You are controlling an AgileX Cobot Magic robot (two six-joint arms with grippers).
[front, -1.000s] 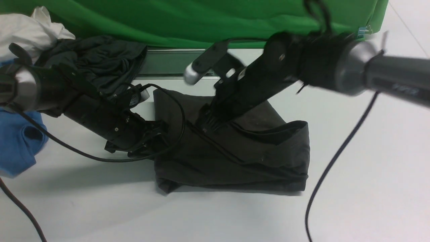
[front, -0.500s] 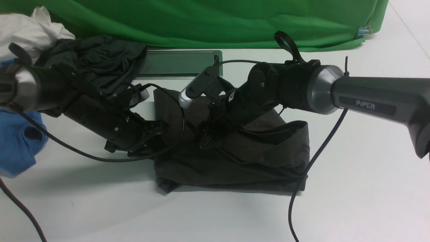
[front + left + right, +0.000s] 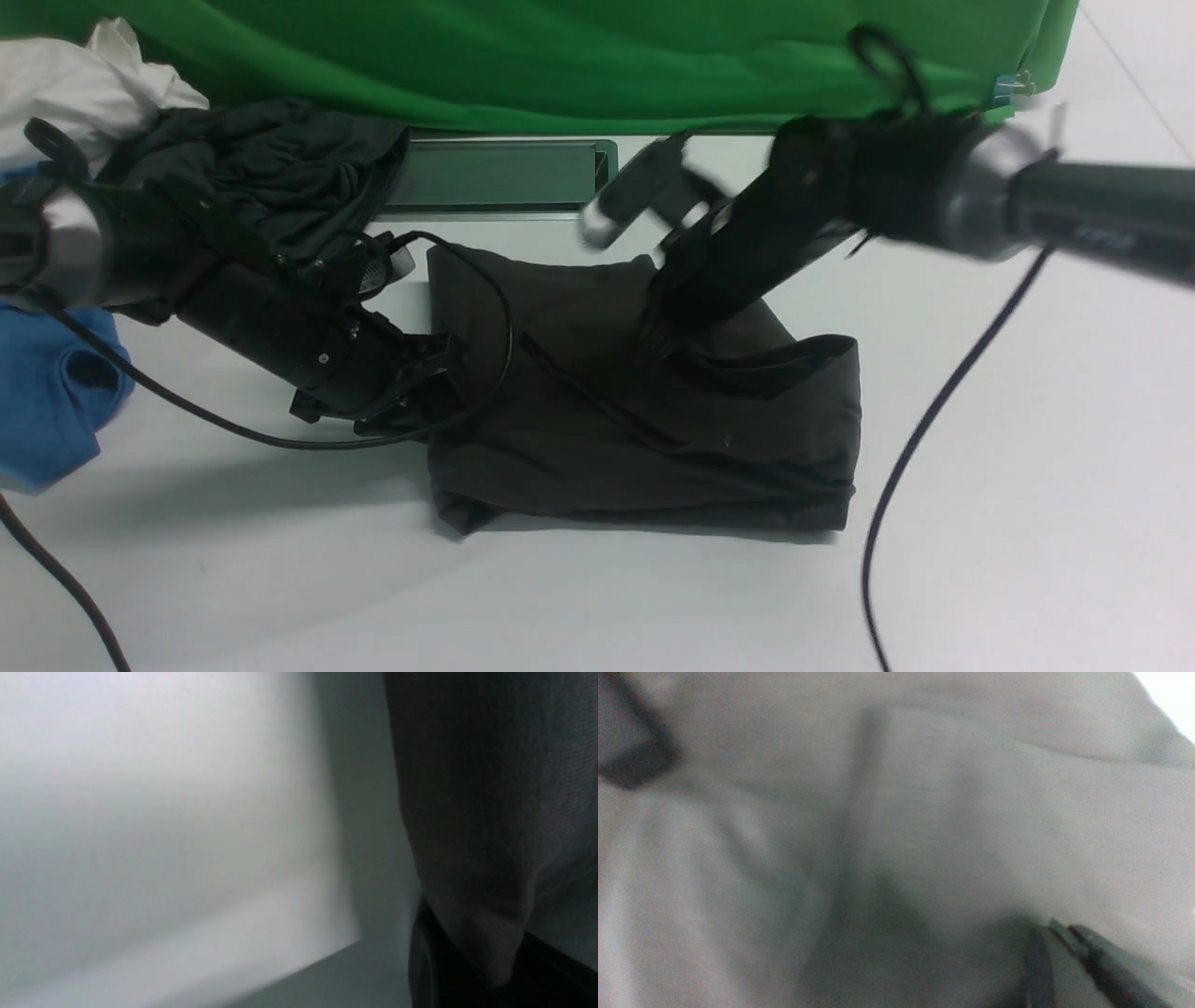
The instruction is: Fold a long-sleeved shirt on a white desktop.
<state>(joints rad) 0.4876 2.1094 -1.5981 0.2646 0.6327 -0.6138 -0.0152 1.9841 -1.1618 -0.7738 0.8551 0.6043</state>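
Note:
The long-sleeved shirt (image 3: 653,439) lies folded into a dark brownish-black block in the middle of the white desktop (image 3: 597,597), no lettering showing. My left gripper (image 3: 437,373) is at the block's left edge, shut on the shirt. In the left wrist view a pinched fold of the shirt (image 3: 486,933) runs into the left gripper (image 3: 490,970). My right gripper (image 3: 653,353) is blurred over the upper middle of the shirt, jaws shut. In the right wrist view the right gripper (image 3: 1043,928) has its tips together on the shirt (image 3: 896,812), with no cloth seen between them.
A green cloth (image 3: 560,56) hangs across the back, with a metal-rimmed hatch (image 3: 485,175) in front of it. A charcoal garment (image 3: 271,159), a white cloth (image 3: 75,84) and a blue shirt (image 3: 47,392) are piled at the left. A black cable (image 3: 896,485) trails on the right.
My right gripper closed while dipping onto the shirt's middle, then swung right and up. The left gripper and the shirt's outline have not moved.

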